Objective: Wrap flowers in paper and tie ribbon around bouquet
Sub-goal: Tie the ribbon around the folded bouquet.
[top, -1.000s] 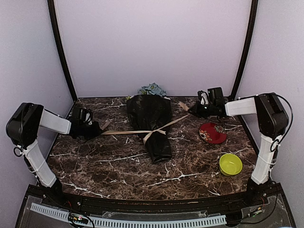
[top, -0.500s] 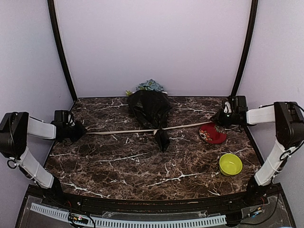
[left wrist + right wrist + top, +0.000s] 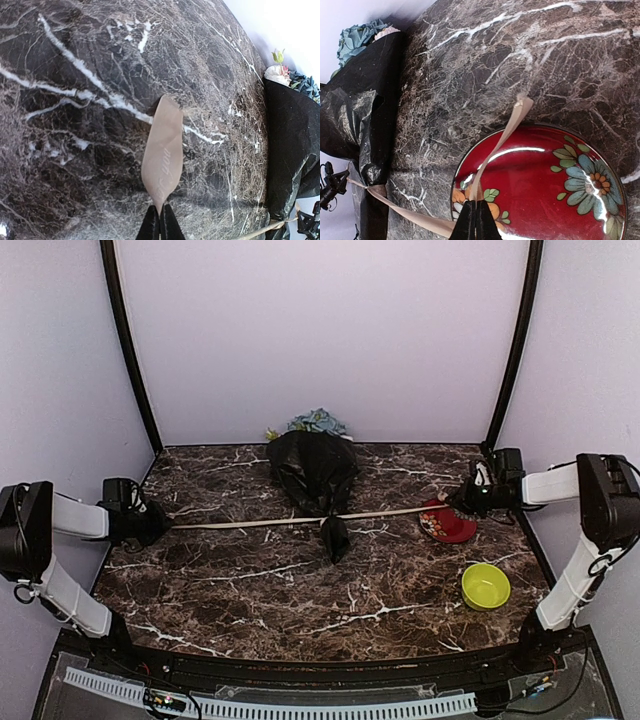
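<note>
A: Where are we holding the ribbon [image 3: 250, 523]?

B: We are gripping it at both ends. Our left gripper [image 3: 160, 526], at the left edge of the top view, is pinching 1 tail with its 2 fingers pressed together on it. In the left wrist view that beige tail is sticking up from between the fingertips, over the marbled tabletop [image 3: 75, 125].

A: And the other side?

B: Our right gripper [image 3: 460, 504], at the right edge of the frame, is clamping the other tail the same way, fingers closed on it. In the right wrist view the tail is twisting upward above the red plate [image 3: 560, 185] with the flower pattern.

A: Where is the bouquet [image 3: 312, 475] lying?

B: It is lying in the upper middle of the top view, between our 2 grippers. The black paper [image 3: 365, 115] is flaring toward the back wall. The flowers [image 3: 318, 423], blue with a bit of white and green, are peeking out of that wide end. The ribbon is running in a nearly straight line across the frame and cinching the paper at its narrow waist. A short black stub is pointing toward the bottom of the frame.

A: Anything else?

B: A lime-green bowl [image 3: 486, 586] is sitting at the lower right, near the plate but apart from it.
</note>
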